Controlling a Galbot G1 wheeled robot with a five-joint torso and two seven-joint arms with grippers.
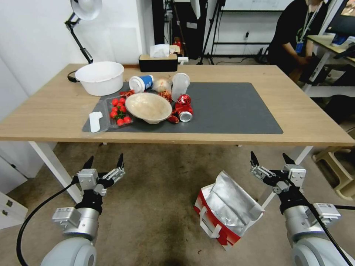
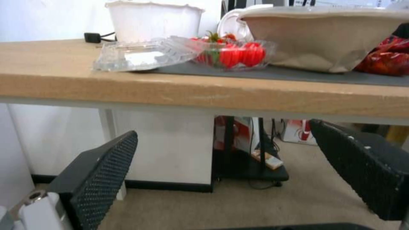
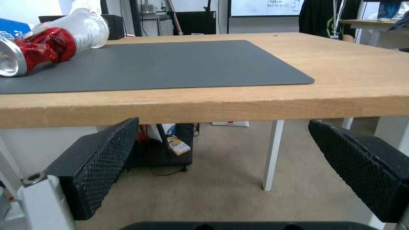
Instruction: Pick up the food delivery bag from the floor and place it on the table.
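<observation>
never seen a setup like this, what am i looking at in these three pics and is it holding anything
It is a two-armed robot in front of a table. The wide picture comes from its head; the other two come from cameras on its wrists, looking out between the black fingers. The left tool and the right tool are both open and hold nothing. On the floor by the right arm sits a white and red delivery bag with a foil lining. The table carries a grey mat, bowls, tomatoes and a crushed can.

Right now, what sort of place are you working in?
Probably an office or lab: a light-wood table with a desk lamp, tripods behind, and a lanyard-wearing person at another desk.
</observation>
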